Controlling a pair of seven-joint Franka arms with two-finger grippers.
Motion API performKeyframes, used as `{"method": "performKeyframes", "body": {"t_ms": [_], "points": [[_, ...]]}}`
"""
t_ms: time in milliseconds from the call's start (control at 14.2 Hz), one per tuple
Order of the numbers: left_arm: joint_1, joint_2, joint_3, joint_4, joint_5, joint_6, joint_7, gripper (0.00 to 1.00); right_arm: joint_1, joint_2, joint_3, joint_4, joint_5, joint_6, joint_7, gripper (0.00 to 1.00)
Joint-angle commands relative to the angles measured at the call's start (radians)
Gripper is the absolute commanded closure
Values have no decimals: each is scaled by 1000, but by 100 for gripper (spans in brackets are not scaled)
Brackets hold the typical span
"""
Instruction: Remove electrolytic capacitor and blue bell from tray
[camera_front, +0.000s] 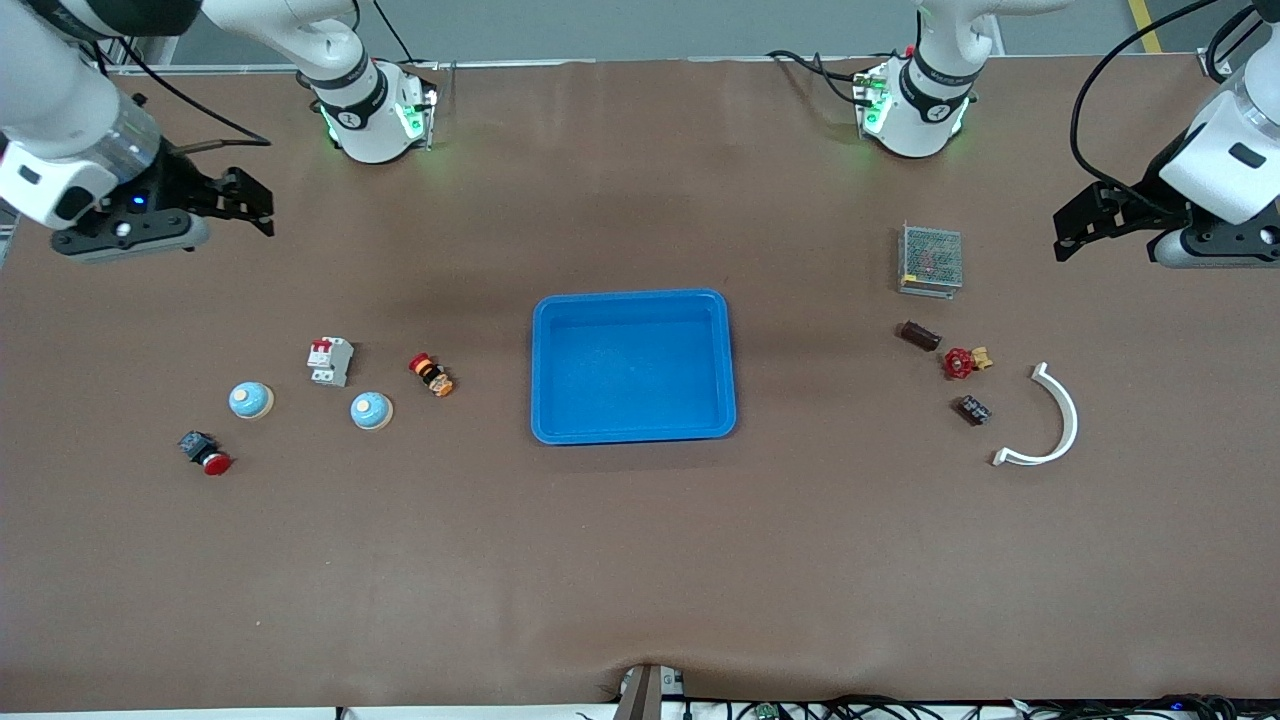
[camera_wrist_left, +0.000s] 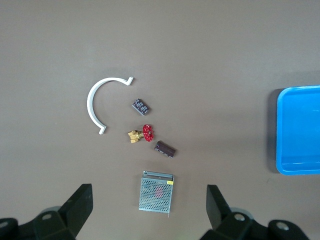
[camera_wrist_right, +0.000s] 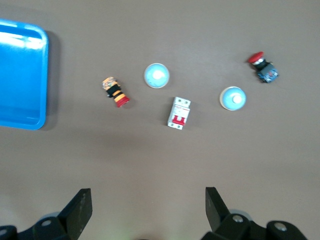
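Left gripper (camera_front: 1068, 232) hangs up in the air over the tabletop (camera_front: 640, 560) at the left arm's end, jaws spread wide and holding nothing. Under it there's a little cluster: a metal mesh box (camera_front: 930, 259), then just nearer the front camera the dark brown capacitor (camera_front: 919, 335) lying on its side, with a red-handled brass valve (camera_front: 963, 362) just beside it, a small black block (camera_front: 974, 410) a bit nearer still, and a white curved bracket (camera_front: 1050, 422) toward the table's end.

Right gripper (camera_front: 240, 205) is the mirror of that, hovering over the right arm's end, also wide open and empty. Below it sit two blue bells, one (camera_front: 250, 400) closer to the table's end and the other (camera_front: 371, 410) closer to the middle, with a white breaker with red switches (camera_front: 329, 361) between them and slightly farther from the front camera. Also an orange-and-black button part (camera_front: 431, 375) and a red push button (camera_front: 205, 453).

Blue tray (camera_front: 545, 370) sits dead center, nothing in it.
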Motion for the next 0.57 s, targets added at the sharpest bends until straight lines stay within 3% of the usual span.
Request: {"method": "performKeyframes", "body": {"t_ms": [0, 495], "points": [[-1, -7, 2, 13, -1, -21, 16, 0, -43, -50, 10, -25, -15, -15, -6, 0], [-1, -3, 4, 24, -1, -21, 19, 0, -117, -56, -16, 50, -15, -3, -21, 0]]}}
